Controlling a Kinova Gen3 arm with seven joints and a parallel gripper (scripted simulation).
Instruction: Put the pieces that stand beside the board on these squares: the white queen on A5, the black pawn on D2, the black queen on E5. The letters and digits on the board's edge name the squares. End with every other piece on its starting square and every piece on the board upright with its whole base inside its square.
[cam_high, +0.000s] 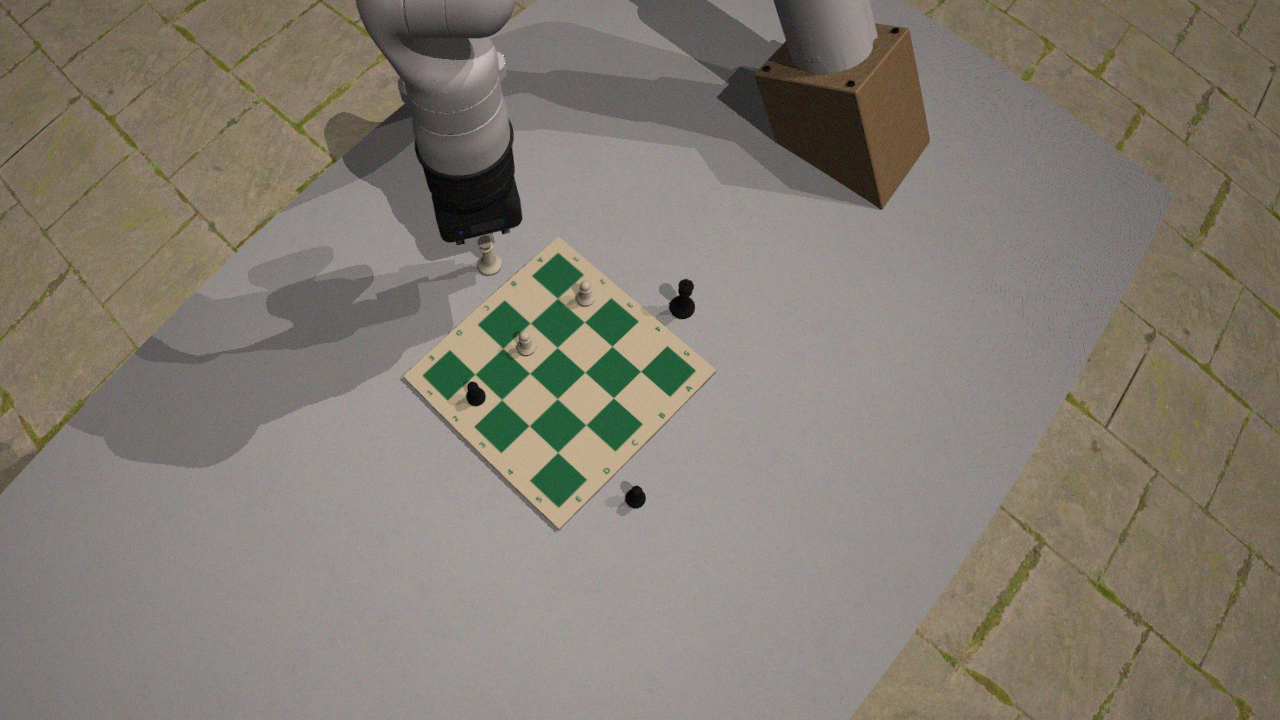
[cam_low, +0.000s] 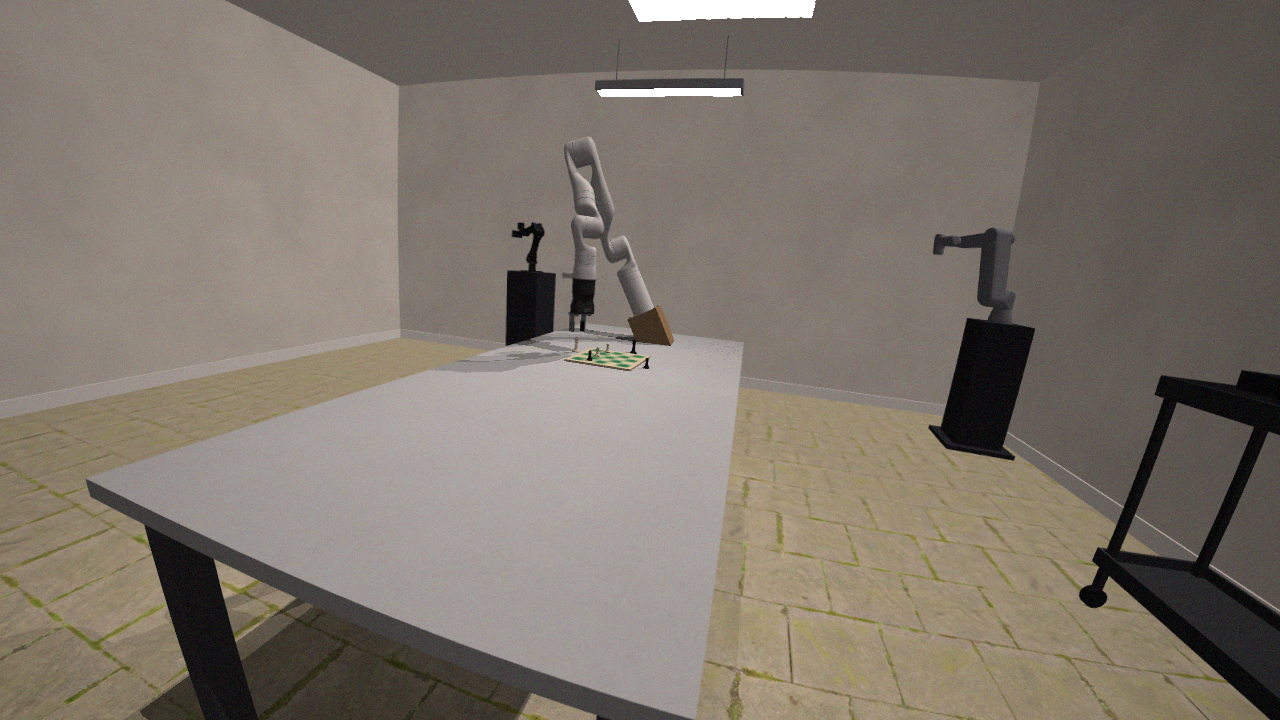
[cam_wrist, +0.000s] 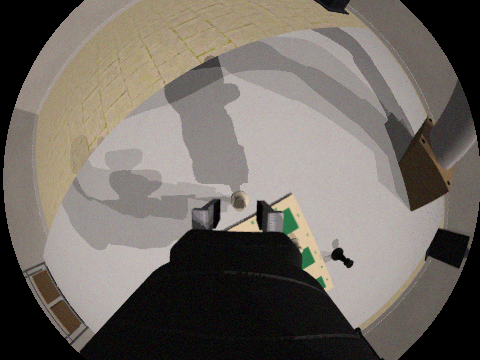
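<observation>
The white queen (cam_high: 487, 262) (cam_low: 576, 344) (cam_wrist: 239, 201) stands upright beside the board's A–C edge. My gripper (cam_high: 483, 235) (cam_low: 578, 325) (cam_wrist: 238, 210) is open and empty above it; in the wrist view the queen shows just beyond the gap between the fingers. The black queen (cam_high: 682, 304) (cam_low: 633, 347) (cam_wrist: 342, 257) stands beside the digit edge near 3 and 4. The loose black pawn (cam_high: 635, 497) (cam_low: 646, 363) stands beside the edge near D and E. On the board (cam_high: 558, 518), squares A5, D2 and E5 are bare. My gripper's body hides much of the board in the wrist view.
On the board, one white pawn (cam_high: 585, 293) stands on A2, another white pawn (cam_high: 525, 343) on C2, and a black pawn (cam_high: 475, 394) on E2, next to D2. The arm's wooden base block (cam_high: 850, 125) (cam_wrist: 425, 175) stands behind the board.
</observation>
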